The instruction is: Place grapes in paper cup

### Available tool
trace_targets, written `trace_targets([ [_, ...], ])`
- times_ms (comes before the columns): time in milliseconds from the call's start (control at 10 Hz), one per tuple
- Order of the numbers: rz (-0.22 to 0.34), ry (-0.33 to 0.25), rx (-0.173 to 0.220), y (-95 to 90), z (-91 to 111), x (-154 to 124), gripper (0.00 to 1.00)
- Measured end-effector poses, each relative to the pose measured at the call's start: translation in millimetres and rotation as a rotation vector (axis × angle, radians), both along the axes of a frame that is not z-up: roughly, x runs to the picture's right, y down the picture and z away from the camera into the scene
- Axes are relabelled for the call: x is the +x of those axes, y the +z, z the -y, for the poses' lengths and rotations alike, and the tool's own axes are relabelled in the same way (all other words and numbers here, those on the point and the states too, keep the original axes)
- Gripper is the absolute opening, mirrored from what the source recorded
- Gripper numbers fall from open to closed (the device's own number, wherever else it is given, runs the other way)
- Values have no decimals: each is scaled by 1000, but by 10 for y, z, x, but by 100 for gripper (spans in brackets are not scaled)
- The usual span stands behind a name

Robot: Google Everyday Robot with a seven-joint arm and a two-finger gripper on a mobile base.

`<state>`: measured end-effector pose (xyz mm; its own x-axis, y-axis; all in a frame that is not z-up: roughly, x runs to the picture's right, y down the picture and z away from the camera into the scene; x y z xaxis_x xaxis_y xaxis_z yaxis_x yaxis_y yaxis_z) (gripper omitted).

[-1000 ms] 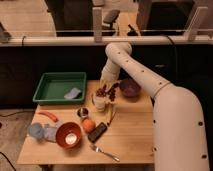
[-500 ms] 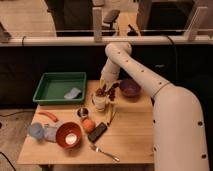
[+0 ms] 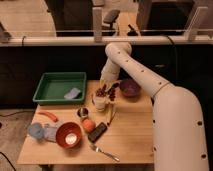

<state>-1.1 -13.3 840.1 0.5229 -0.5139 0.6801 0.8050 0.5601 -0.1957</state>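
Observation:
My gripper (image 3: 105, 90) hangs from the white arm over the back middle of the wooden table (image 3: 130, 135). The dark reddish-purple grapes (image 3: 106, 92) sit right at the gripper's tip, directly above the white paper cup (image 3: 100, 103), which stands upright just below. Whether the grapes touch the cup's rim I cannot tell.
A green tray (image 3: 55, 86) with a pale blue cloth (image 3: 73, 93) is at the back left. A purple bowl (image 3: 130, 88) is to the right of the cup. A small metal cup (image 3: 83, 112), an orange fruit (image 3: 88, 124), a black bar (image 3: 97, 132), a red bowl (image 3: 68, 135), a light blue cup (image 3: 35, 131) and a fork (image 3: 104, 152) lie in front.

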Motion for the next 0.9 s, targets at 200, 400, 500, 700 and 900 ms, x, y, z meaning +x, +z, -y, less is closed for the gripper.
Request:
trace_targets([
  [200, 5, -5, 1, -3, 0, 1, 4],
  [400, 11, -11, 2, -5, 0, 5, 4],
  [500, 11, -12, 2, -6, -2, 6, 4],
  [700, 13, -14, 2, -7, -3, 8, 4],
  [900, 19, -31, 13, -64, 17, -20, 4],
])
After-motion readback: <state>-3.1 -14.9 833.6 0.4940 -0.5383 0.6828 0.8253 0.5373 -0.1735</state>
